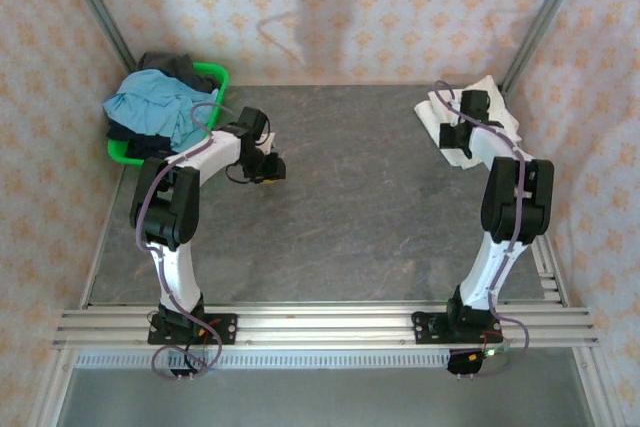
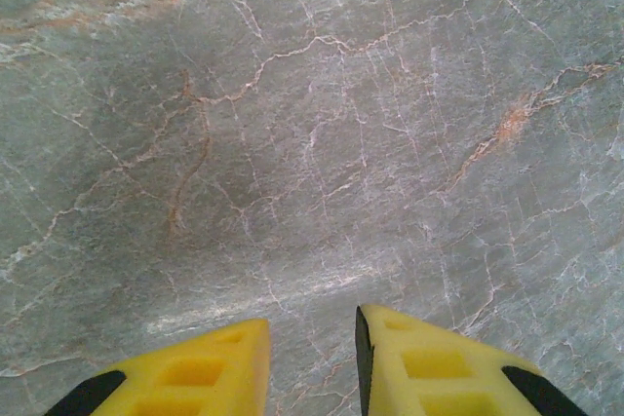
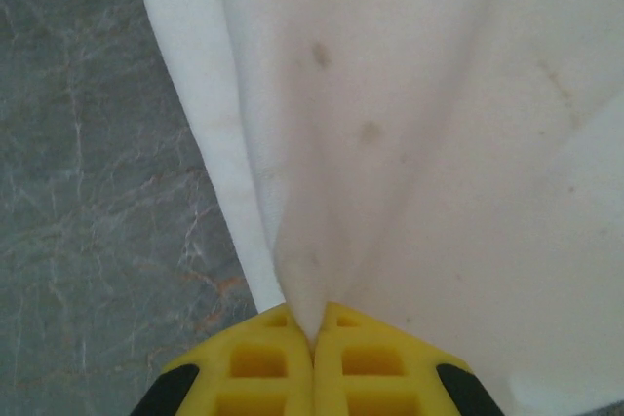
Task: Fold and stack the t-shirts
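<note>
at ten o'clock on the table, hard in the far left corner: bright green plastic basket [image 1: 218,77] with a rounded rim, heaped with a rumpled light blue garment [image 1: 150,107] and, behind it, a dark grey-black garment [image 1: 172,64], soft folds spilling over the near edge.

just beside the basket, toward its four o'clock: left gripper [image 1: 270,171] on a white arm with black joints, above bare table [image 1: 350,217]. from the left wrist, left gripper [image 2: 312,333] parted a little, nothing between the two wedge-shaped yellow fingers [image 2: 210,372], moulded with square hollows and black at the base. beneath them, matte grey stone-look surface, veined with thin white and rust-orange cracks.

at two o'clock, near the far right corner: cream t-shirt [image 1: 503,119], crumpled in a flat, uneven heap on the table, partly under the right gripper [image 1: 453,140]. from the right wrist, right gripper [image 3: 314,323] clamped tight on a pinch of the t-shirt [image 3: 409,143]: smooth off-white cotton standing up from the yellow tips in a narrow tented ridge, broader toward twelve o'clock, a few faint brownish specks on it. grey veined table at nine o'clock of the cloth.
</note>
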Action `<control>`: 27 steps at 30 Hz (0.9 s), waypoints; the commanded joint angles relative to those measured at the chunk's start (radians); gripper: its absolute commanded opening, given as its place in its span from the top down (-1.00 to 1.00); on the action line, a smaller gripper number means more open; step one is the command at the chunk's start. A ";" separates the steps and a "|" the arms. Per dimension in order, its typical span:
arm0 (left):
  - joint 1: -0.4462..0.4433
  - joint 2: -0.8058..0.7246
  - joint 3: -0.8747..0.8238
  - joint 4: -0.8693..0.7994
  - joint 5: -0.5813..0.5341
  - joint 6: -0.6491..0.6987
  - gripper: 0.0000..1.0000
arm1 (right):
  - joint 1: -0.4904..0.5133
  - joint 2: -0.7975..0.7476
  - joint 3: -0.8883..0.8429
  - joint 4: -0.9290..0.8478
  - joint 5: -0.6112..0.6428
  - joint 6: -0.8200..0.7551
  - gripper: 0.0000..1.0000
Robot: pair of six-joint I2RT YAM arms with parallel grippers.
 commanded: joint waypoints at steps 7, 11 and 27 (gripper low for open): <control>0.016 0.006 -0.013 0.016 0.017 0.020 0.41 | 0.038 0.108 0.298 -0.346 -0.035 -0.045 0.20; 0.015 0.004 -0.014 0.010 0.015 0.021 0.41 | 0.092 0.152 0.307 -0.185 0.160 0.034 0.03; 0.024 -0.009 -0.016 -0.006 0.004 0.026 0.41 | 0.124 0.531 0.823 -0.383 0.430 0.105 0.58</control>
